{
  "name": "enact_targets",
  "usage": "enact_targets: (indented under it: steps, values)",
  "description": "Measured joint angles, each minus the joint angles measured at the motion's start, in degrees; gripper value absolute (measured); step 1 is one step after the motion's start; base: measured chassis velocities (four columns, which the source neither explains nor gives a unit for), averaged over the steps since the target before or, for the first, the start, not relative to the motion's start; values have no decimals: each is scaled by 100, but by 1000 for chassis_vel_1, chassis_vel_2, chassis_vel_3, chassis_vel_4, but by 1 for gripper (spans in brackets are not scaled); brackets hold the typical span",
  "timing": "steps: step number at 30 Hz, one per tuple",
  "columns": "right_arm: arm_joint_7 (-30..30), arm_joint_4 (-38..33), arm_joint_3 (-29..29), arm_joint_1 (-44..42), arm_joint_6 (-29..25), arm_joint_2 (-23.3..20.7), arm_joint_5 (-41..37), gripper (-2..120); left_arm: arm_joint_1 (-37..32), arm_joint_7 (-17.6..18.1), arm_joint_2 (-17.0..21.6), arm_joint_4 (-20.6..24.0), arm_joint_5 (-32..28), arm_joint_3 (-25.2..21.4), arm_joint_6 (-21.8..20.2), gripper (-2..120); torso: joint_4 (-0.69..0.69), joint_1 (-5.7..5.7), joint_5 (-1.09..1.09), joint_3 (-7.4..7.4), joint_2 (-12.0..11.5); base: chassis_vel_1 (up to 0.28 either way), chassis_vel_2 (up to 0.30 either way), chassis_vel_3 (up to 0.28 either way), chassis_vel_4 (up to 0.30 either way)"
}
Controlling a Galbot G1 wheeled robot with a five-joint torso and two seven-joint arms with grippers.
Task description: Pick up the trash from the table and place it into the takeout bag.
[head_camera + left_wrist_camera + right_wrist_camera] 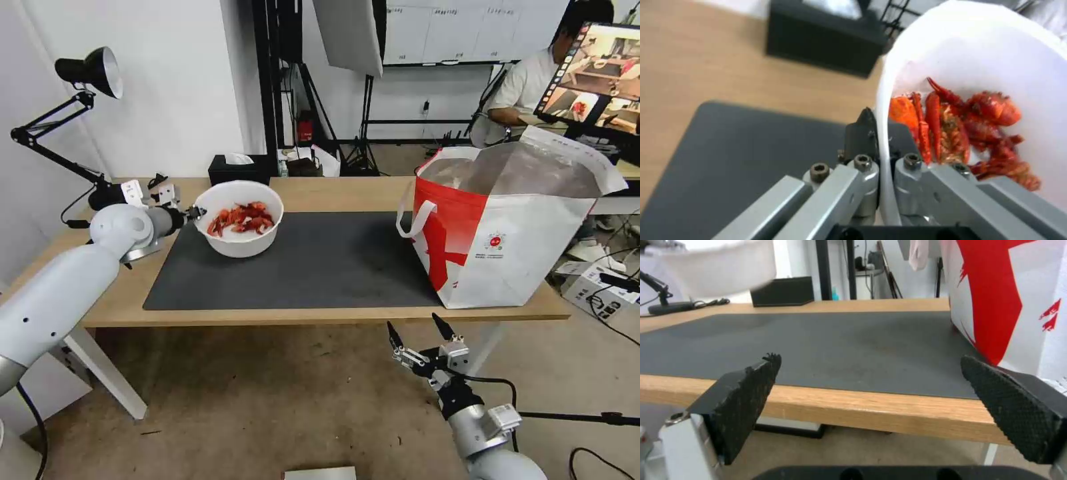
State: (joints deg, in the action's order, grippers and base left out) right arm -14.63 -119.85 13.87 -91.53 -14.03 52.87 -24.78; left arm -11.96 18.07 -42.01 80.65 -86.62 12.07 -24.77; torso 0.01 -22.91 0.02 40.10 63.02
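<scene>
At centre left of the head view, the left gripper [194, 213] is clamped on the rim of the white bowl of red scraps [238, 218], over the dark mat's far-left corner. At lower right, the right gripper [416, 332] is held in front of the near table [320, 192] edge, fingers spread apart, and the takeout bag [505, 231] stands on the table at right.

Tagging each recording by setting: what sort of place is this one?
Probably a lab or studio staged for recording: a softbox on a stand, a clamp lamp aimed at the table, and a monitor showing camera feeds.
</scene>
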Motion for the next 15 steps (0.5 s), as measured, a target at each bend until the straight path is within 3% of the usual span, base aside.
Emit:
enact_targets:
  steps: [6,9,15]
  values:
    - [0,0,0,0,0,0,0,100,392,130,-262,332,381,285,438,0,0,0,-1,0,0,0,0,0,0]
    - [0,0,0,0,0,0,0,100,673,84,-508,397,1014,699,874,0,-1,0,-1,0,0,0,0,0,0]
    - [0,0,0,0,0,0,0,100,902,46,-792,455,1394,985,1111,0,-1,0,0,0,0,0,0,0,0]
